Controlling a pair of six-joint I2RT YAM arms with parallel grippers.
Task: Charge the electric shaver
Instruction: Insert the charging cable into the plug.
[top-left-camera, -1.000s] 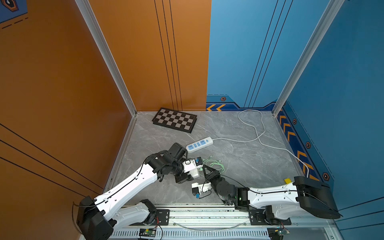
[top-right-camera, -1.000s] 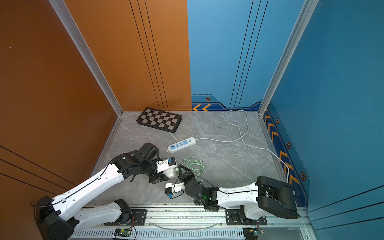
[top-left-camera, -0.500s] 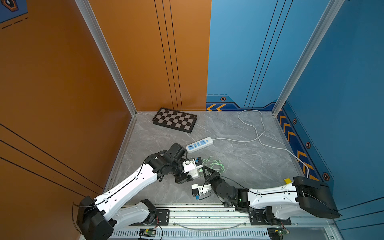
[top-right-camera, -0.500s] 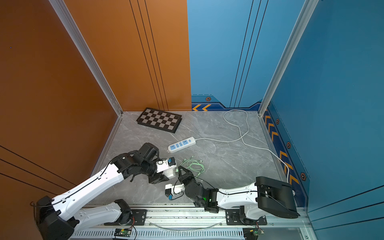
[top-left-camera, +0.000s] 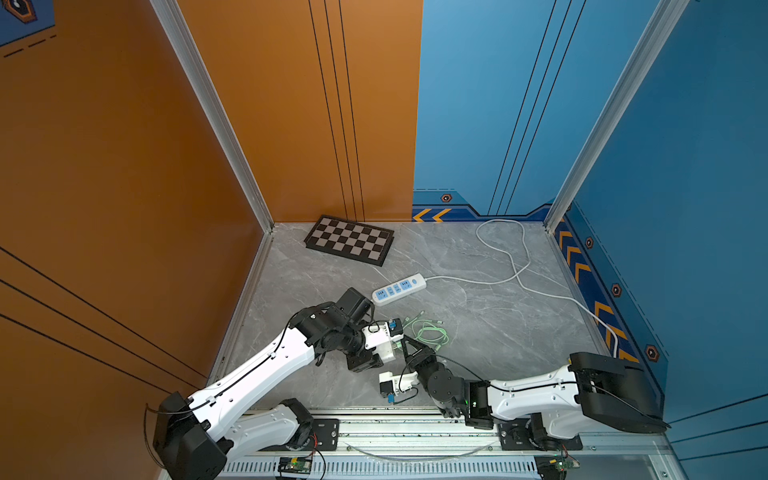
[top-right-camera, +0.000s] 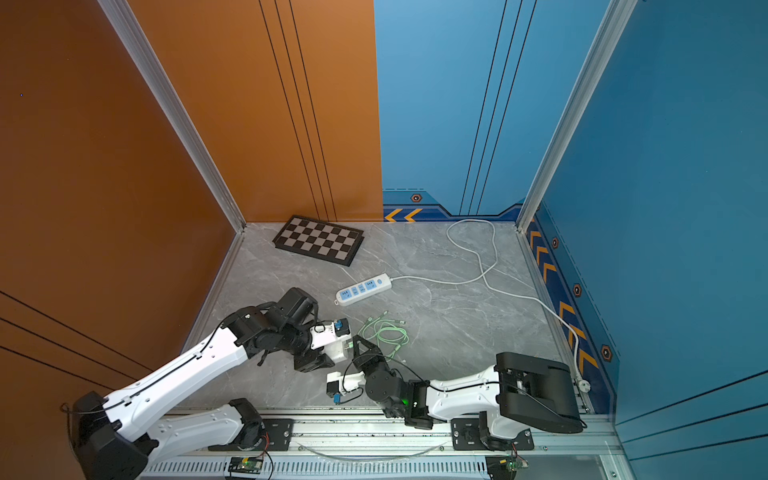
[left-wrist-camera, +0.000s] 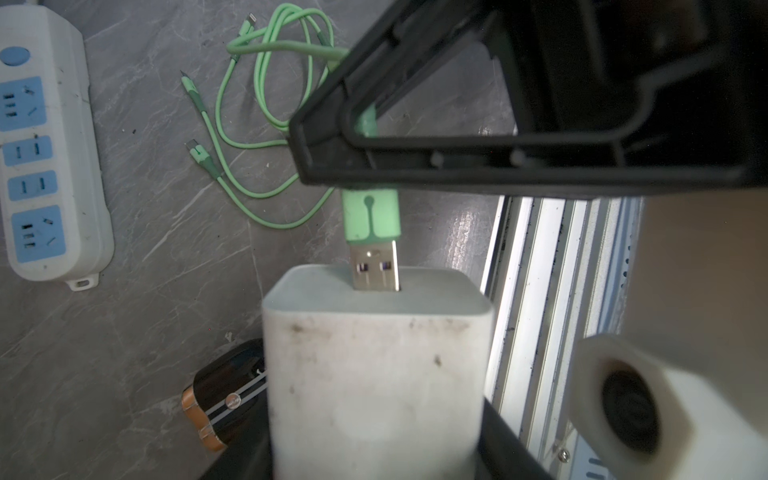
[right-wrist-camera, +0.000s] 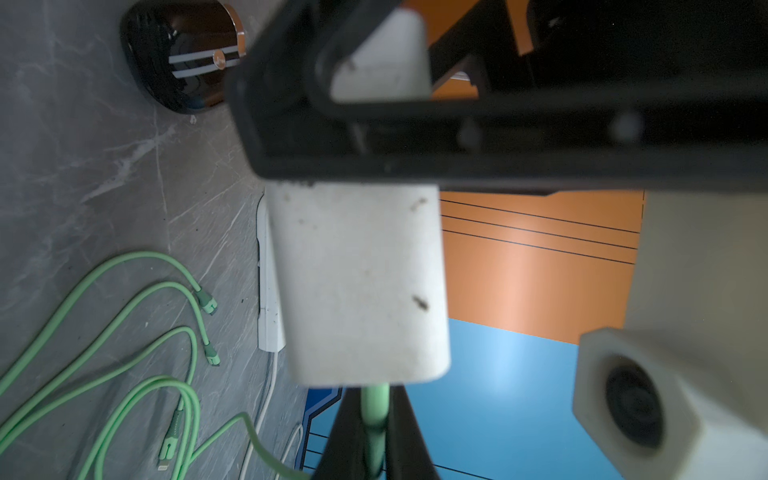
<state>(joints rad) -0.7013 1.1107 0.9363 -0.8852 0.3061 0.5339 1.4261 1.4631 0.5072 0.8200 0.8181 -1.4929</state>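
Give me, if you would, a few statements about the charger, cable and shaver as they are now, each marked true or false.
1. The left gripper holds the white charger block. True.
2. The green USB plug is fully seated in the charger block. False: only its tip meets the port, and most of its metal still shows.
3. The electric shaver lies on the table, held by neither gripper. True.
4. The charger block is plugged into the power strip. False: it is held apart from the strip, whose sockets are empty.
5. The right gripper is open and empty. False: it is shut on the green USB plug.
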